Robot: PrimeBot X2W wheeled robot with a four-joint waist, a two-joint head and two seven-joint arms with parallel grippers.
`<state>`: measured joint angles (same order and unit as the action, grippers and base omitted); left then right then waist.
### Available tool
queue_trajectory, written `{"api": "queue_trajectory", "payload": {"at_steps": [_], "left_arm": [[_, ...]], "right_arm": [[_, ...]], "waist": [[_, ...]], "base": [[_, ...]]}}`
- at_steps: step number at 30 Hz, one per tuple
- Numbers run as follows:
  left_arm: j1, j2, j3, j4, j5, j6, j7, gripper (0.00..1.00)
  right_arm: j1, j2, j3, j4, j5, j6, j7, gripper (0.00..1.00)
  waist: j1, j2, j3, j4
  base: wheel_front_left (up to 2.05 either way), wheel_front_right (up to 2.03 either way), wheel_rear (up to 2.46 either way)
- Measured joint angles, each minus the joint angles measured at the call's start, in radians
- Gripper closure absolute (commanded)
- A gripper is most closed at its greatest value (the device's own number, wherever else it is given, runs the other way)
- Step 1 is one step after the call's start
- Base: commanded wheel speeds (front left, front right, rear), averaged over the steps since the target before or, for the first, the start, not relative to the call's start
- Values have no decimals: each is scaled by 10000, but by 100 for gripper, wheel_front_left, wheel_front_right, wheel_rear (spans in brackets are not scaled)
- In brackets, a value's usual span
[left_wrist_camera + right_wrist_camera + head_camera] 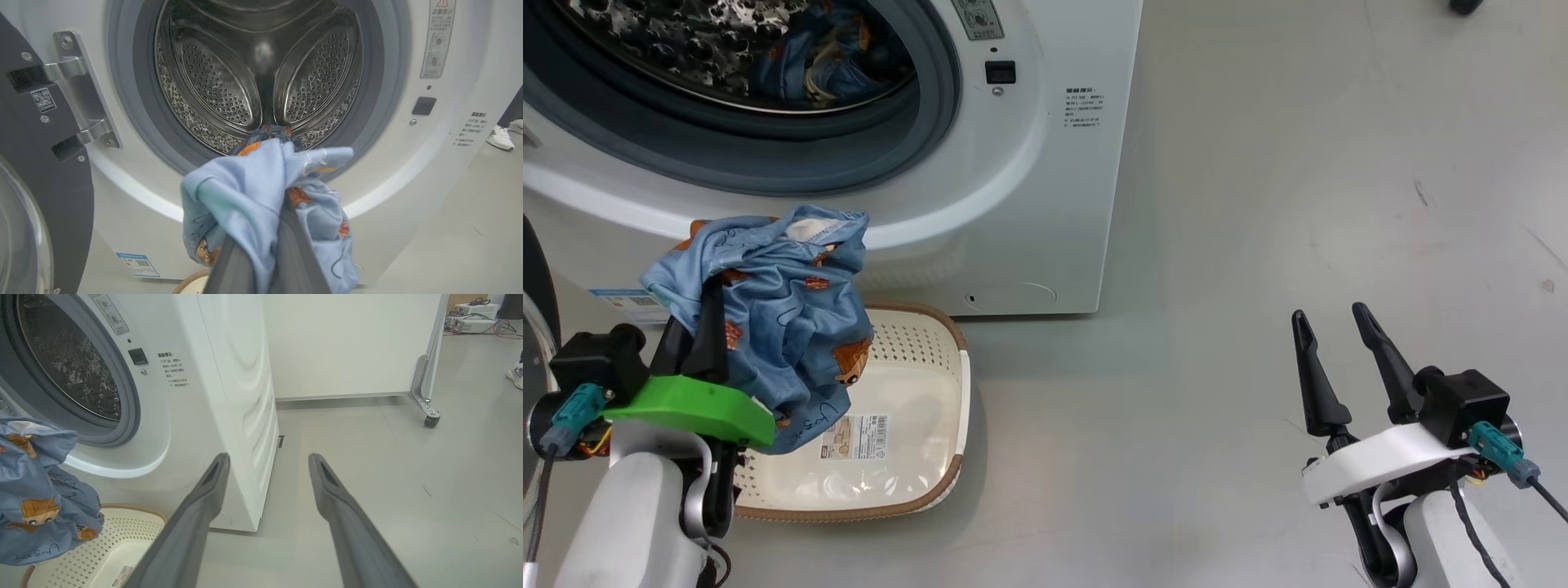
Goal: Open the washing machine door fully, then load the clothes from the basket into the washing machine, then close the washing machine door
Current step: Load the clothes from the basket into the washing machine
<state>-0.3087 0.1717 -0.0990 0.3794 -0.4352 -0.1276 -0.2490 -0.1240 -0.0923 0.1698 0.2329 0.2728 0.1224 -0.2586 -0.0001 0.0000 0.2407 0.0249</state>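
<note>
The clothes (pixel 776 302) are soft, light and floppy, so hold a thick bunch, not a thin edge. Your left jaws are clamped tight on them, above the basket (pixel 915 384), just in front of the washing machine (pixel 1029 204). Loose ends may catch. Your right jaws are wide apart, holding nothing.

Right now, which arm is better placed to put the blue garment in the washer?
Left. The left gripper is shut on the garment, raised before the open drum. The right gripper is open and empty, aside over the floor.
</note>
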Motion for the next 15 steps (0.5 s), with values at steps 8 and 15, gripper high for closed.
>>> {"api": "queue_trajectory", "payload": {"at_steps": [8, 15], "left_arm": [[610, -40, 345, -1016, 477, 2, -2, 100], [1413, -209, 616, -1501, 771, 8, -2, 100]], "right_arm": [[358, 15, 0, 86, 2, 0, 0, 0], [608, 19, 2, 138, 0, 0, 0, 0]], "waist": [[0, 0, -682, 29], [0, 0, -1226, -1]], "base": [[0, 0, 0], [0, 0, 0]]}}
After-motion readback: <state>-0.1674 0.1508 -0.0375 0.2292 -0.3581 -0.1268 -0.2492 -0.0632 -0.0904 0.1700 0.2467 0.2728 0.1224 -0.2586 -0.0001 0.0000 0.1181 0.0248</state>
